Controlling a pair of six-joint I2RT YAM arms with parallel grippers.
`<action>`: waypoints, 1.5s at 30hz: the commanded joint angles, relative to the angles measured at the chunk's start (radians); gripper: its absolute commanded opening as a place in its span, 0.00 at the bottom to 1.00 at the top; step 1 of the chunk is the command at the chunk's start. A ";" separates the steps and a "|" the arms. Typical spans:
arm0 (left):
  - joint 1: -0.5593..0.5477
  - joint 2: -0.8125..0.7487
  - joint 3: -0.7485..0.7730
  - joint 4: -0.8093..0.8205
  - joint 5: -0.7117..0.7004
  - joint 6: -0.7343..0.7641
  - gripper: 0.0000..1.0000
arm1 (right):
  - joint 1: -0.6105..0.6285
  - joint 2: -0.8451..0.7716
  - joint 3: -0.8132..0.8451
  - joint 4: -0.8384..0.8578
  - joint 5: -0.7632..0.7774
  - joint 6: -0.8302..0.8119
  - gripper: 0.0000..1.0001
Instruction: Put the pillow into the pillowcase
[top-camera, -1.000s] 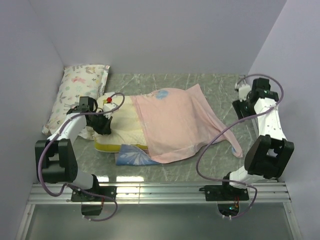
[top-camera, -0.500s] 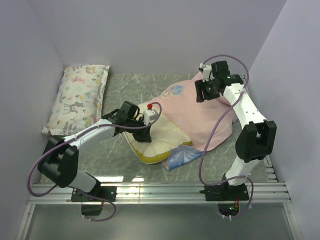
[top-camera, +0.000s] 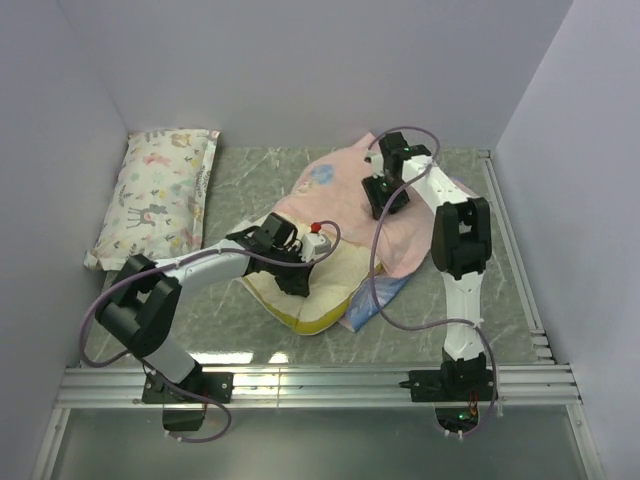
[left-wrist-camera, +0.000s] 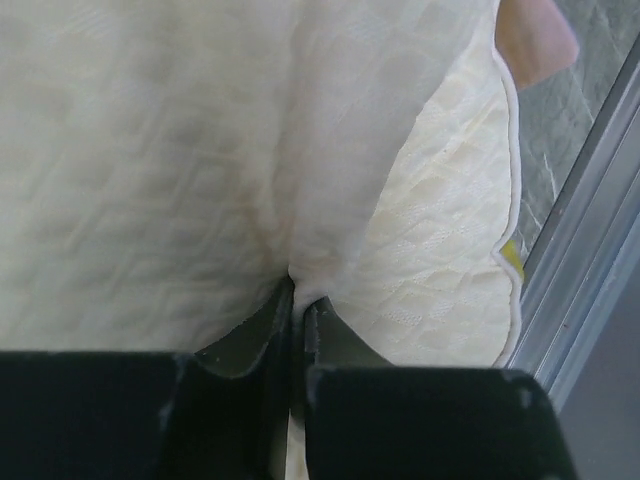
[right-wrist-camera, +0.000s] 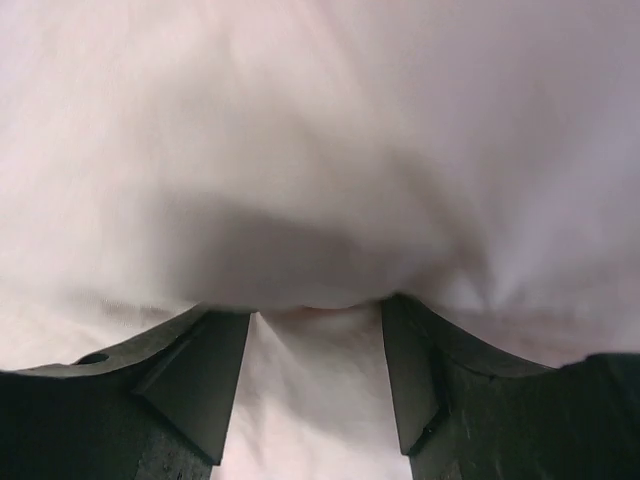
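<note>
The cream dimpled pillow (top-camera: 340, 272) with a yellow side band lies at the table's middle, its far half under the pale pink pillowcase (top-camera: 340, 185). A blue part of the case (top-camera: 375, 298) pokes out at the pillow's right. My left gripper (top-camera: 300, 275) is shut on a pinched fold of the pillow (left-wrist-camera: 150, 150); the left gripper's tips (left-wrist-camera: 297, 292) meet on that fold. My right gripper (top-camera: 385, 203) rests on the pink case near the back. In the right wrist view the right gripper (right-wrist-camera: 315, 312) stands open, pressed into the pink fabric (right-wrist-camera: 320, 120).
A smaller white pillow with animal-and-flower print (top-camera: 160, 195) lies at the back left by the wall. An aluminium rail (top-camera: 320, 380) runs along the near edge and shows in the left wrist view (left-wrist-camera: 590, 280). Purple walls close in the left, back and right.
My right arm swung from the right side in over the pink case. My left gripper dragged the pillow to the right and turned it; the case bunched up toward the back.
</note>
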 joint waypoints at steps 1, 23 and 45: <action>-0.012 0.090 -0.013 0.021 0.028 -0.073 0.09 | 0.100 0.075 0.191 0.088 -0.139 0.021 0.62; -0.145 0.204 0.318 0.118 -0.441 -0.092 0.79 | -0.263 -0.341 -0.487 0.385 -0.406 0.404 0.69; 0.000 0.255 0.412 0.323 -0.335 -0.537 0.00 | -0.023 -0.379 -0.564 0.063 -0.948 0.126 0.00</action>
